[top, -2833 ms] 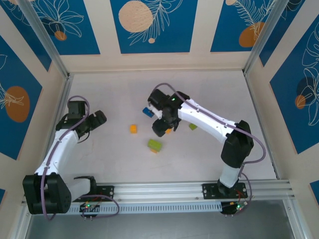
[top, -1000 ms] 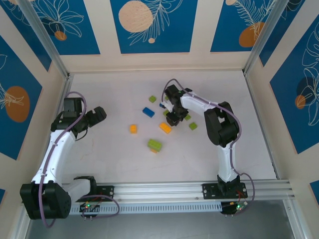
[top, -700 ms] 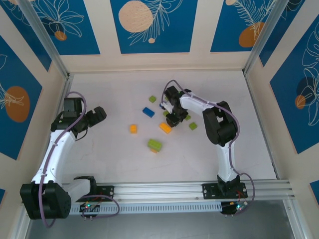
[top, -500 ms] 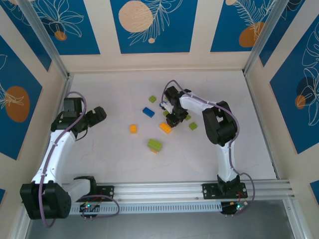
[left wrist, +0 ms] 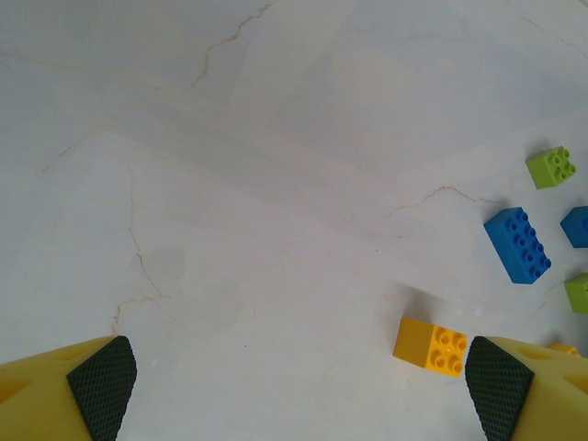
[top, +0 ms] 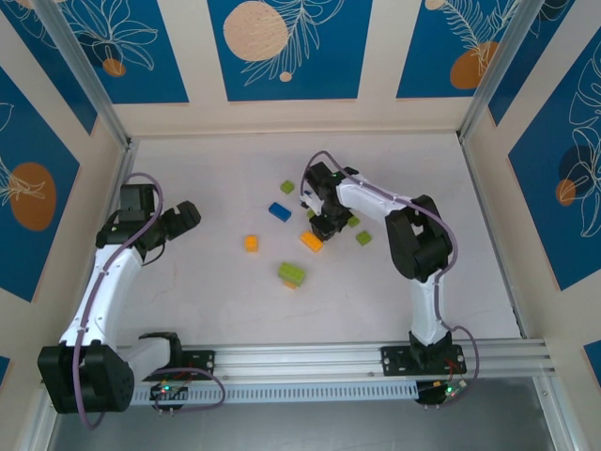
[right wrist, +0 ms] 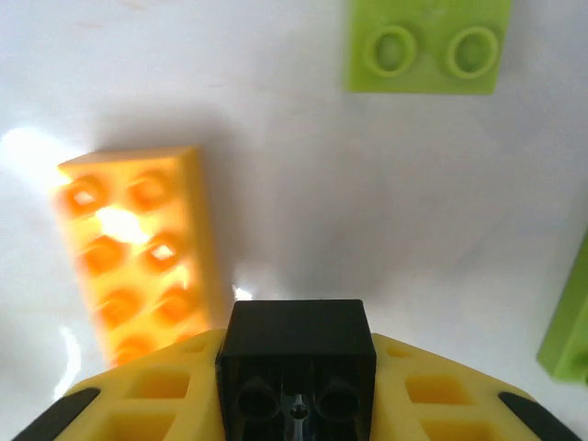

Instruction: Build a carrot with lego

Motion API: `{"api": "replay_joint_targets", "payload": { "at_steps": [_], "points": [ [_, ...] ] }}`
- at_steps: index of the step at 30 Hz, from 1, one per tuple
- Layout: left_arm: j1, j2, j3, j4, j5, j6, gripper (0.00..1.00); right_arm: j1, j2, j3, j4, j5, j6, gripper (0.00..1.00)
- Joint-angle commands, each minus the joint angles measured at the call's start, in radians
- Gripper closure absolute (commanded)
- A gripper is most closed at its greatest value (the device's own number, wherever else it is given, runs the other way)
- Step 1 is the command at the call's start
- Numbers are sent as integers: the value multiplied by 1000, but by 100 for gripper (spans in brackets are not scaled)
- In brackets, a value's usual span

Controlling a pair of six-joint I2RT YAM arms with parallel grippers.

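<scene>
Loose lego lies mid-table: an orange long brick (top: 311, 241), a small orange brick (top: 251, 242), a blue brick (top: 279, 210), small lime bricks (top: 287, 187) (top: 363, 237) and a lime-on-orange clump (top: 291, 273). My right gripper (top: 324, 222) points down just behind the orange long brick. In the right wrist view it (right wrist: 296, 390) is shut on a black brick (right wrist: 296, 354), with the orange long brick (right wrist: 138, 257) to its left and a lime brick (right wrist: 427, 44) ahead. My left gripper (left wrist: 301, 395) is open over bare table, with the small orange brick (left wrist: 432, 344) near its right fingertip (left wrist: 501, 386).
Cream walls with blue panels enclose the white table (top: 188, 291) on three sides. The arms' mounting rail (top: 310, 362) runs along the near edge. In the left wrist view a blue brick (left wrist: 517, 244) and a lime brick (left wrist: 551, 167) lie at the right.
The right gripper's jaws have closed further, and its wrist has come down lower. The left arm and the loose bricks have stayed put.
</scene>
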Motion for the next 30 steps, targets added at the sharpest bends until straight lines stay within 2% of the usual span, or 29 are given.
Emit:
{"api": "replay_joint_targets", "payload": {
  "at_steps": [1, 8, 13, 20, 30],
  "points": [
    [6, -8, 4, -4, 20, 17, 5, 67, -124, -14, -93, -29, 30, 67],
    [5, -14, -5, 2, 24, 17, 5, 200, -234, -19, -163, -116, 33, 67],
    [5, -19, -7, 1, 26, 18, 5, 273, -230, 1, -207, -134, 34, 67],
    [5, -27, -7, -8, 24, 17, 5, 329, -194, 6, -218, -133, 45, 68],
    [5, -27, -4, -13, 24, 17, 5, 353, -159, 16, -205, -131, 54, 68]
  ]
}}
